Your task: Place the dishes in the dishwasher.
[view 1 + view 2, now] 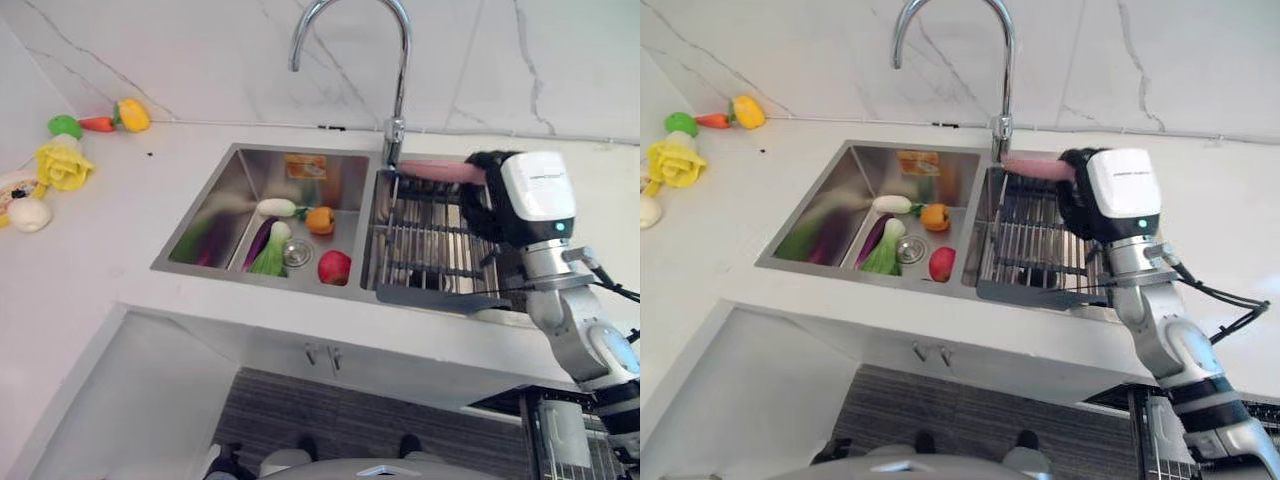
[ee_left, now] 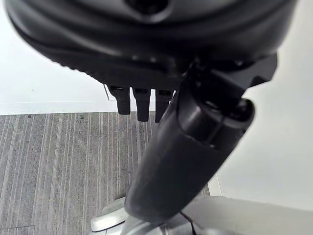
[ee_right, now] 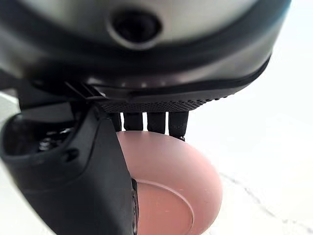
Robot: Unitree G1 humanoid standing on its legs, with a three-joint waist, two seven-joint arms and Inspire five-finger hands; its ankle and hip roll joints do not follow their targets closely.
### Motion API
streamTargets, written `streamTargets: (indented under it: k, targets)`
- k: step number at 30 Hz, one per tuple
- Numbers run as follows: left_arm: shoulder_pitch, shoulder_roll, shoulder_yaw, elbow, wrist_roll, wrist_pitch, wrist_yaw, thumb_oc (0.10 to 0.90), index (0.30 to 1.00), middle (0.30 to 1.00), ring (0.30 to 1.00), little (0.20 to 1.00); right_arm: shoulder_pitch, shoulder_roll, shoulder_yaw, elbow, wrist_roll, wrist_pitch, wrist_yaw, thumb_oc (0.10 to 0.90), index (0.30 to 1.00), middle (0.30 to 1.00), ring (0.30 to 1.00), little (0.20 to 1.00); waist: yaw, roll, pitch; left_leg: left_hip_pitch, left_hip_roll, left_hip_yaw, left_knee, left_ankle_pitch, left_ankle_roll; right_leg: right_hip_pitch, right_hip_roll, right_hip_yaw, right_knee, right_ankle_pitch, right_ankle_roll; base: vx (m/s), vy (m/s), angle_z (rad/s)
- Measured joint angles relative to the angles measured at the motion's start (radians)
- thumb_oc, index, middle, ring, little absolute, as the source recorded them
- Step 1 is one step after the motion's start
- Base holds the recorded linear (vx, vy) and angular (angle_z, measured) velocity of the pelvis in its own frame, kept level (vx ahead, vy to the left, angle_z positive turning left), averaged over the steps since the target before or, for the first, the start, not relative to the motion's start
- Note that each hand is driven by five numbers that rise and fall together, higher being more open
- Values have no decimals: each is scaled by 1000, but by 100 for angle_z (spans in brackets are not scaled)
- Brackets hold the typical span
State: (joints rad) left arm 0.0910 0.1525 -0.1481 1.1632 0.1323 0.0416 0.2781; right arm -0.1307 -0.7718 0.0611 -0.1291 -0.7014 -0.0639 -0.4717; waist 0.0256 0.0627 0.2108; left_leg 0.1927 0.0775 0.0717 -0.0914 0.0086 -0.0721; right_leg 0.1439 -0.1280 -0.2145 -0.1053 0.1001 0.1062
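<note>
Nearest, left hand [image 2: 186, 161] hangs low over the floor [image 2: 58, 166], fingers straight, holding nothing. Farther, right hand [image 1: 490, 205] grasps a pink plate [image 3: 181, 191], held tilted above the far end of the rack [image 1: 425, 245] in the sink [image 1: 215, 215], right of the vegetables [image 1: 290, 235].

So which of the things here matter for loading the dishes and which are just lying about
Part of the job:
pink plate, pinched by the right hand
dish rack in the sink's right half

Just lying about:
toy vegetables in the sink basin
toy food on the counter
tap
</note>
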Motion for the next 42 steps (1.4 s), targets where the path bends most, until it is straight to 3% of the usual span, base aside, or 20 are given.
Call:
streamTargets:
  k: [4,7,9,11,12,13,14,16,18,19,20,21,22,24,25,26,29,34,39,42]
  targets:
    - [8,13,-4,-4,45,15,-5,800,900,900,900,900,129,0,-128,-196,0,-56,-22,400,300,300,300,300,-32,-19,3,-21,-3,67,0,-6,4,-60,4,72,1,20,-1,-55,113,-48]
    - [-9,29,-16,-12,78,14,-8,800,900,900,900,900,214,4,-200,-246,0,-73,-34,400,300,300,300,300,-103,-47,12,-25,-15,133,0,-10,9,-112,9,142,5,48,3,-69,146,-69]
    - [-12,50,-36,-35,96,21,-15,800,900,900,900,900,299,55,-260,-305,2,-77,-41,400,300,300,300,300,-117,-62,17,-39,-16,189,0,-12,10,-157,10,200,7,62,6,-156,166,-109]
    - [-43,68,-37,-26,110,23,-21,800,900,900,900,900,305,56,-271,-294,10,-71,-42,400,300,300,300,300,-176,-94,28,-65,-23,292,0,-21,18,-238,11,254,1,49,22,-201,157,-149]
    - [-67,89,-43,-11,116,26,-23,800,900,900,900,900,316,59,-282,-289,17,-61,-42,400,300,300,300,300,-222,-122,33,-82,-45,341,0,-18,18,-282,15,337,5,133,28,-107,38,-123]
    - [-82,100,-48,4,117,26,-26,800,900,900,900,900,317,56,-283,-287,17,-55,-41,400,300,300,300,300,-238,-133,31,-98,-46,387,-1,-20,20,-324,22,385,4,156,32,-90,-14,-156]
    - [-108,118,-57,8,125,27,-30,800,900,900,900,900,328,56,-285,-286,16,-50,-40,400,300,300,300,300,-263,-160,34,-102,-48,447,0,-26,24,-359,25,411,-1,114,63,-127,-39,-141]
    - [-129,123,-63,17,155,12,-30,800,900,900,900,900,336,60,-279,-268,16,-38,-40,400,300,300,300,300,-272,-136,37,-100,-2,519,0,-23,25,-383,54,361,11,34,64,-80,5,-135]
    - [-142,120,-31,50,149,30,-36,800,900,900,900,900,345,60,-279,-261,16,-34,-41,400,300,300,300,300,-270,-102,27,-96,63,578,-4,-16,13,-376,84,278,65,39,69,-26,43,-124]
    - [-114,149,-26,62,160,31,-45,800,900,900,900,900,362,64,-279,-263,14,-45,-41,400,300,300,300,300,-234,-111,18,-54,90,642,2,-9,-12,-343,61,147,182,-7,27,-45,9,-132]
    - [-86,158,-27,56,161,29,-46,800,900,900,900,900,399,60,-278,-274,14,-52,-40,400,300,300,300,300,-204,-140,-14,-30,80,652,5,-5,-17,-288,53,185,135,-26,5,-21,14,-126]
    - [-71,168,-24,57,161,30,-45,800,900,900,900,900,408,57,-277,-275,8,-60,-40,400,300,300,300,300,-184,-150,-24,-29,92,650,33,-5,-18,-242,65,206,52,0,-53,3,20,-82]
    - [-69,167,-21,48,162,27,-47,800,900,900,900,900,410,66,-273,-281,-4,-64,-39,400,300,300,300,300,-165,-167,-23,-56,99,631,79,-22,-8,-223,60,233,3,29,-69,-134,-92,-52]
    - [-80,137,-26,2,162,16,-53,800,900,900,900,900,405,62,-273,-275,-6,-60,-29,400,300,300,300,300,-163,-170,-18,-96,71,568,12,-33,-23,-230,49,238,3,34,-73,-120,-95,-10]
    - [-87,110,-33,-11,162,11,-48,800,900,900,900,900,411,55,-266,-252,-12,-56,-30,400,300,300,300,300,-169,-155,-20,-114,71,562,-3,-14,-21,-228,56,224,3,34,-73,-22,-87,4]
    - [-90,57,-30,-44,167,3,-27,800,900,900,900,900,413,43,-243,-212,-25,-38,-23,400,300,300,300,300,-160,-114,-16,-135,84,525,-6,33,-35,-207,94,227,-3,14,-60,7,-88,-12]
    - [-116,32,-24,-42,169,-15,-21,800,900,900,900,900,486,57,-206,-157,-46,-31,-11,400,300,300,300,300,-174,-95,-28,-138,101,497,-6,54,-51,-193,99,195,-3,5,-62,-5,-91,15]
    - [-134,-23,-44,1,162,-10,-23,800,900,900,900,900,510,65,-120,19,-55,8,24,400,300,300,300,300,-198,-61,-24,-123,92,457,-6,78,-35,-152,82,146,-3,-7,-50,37,-63,24]
    - [-136,-21,-28,5,153,-8,-16,800,900,900,900,900,457,63,18,206,-106,44,41,400,300,300,300,300,-155,-19,-16,-122,79,426,-3,85,-32,-135,66,111,-2,-12,-45,-6,-54,22]
    - [-133,-7,-29,21,153,-2,-5,800,900,900,900,900,354,70,97,363,-125,61,30,400,300,300,300,300,-136,-12,-8,-98,76,424,-1,83,-29,-110,61,105,-3,-17,-41,38,-31,6]
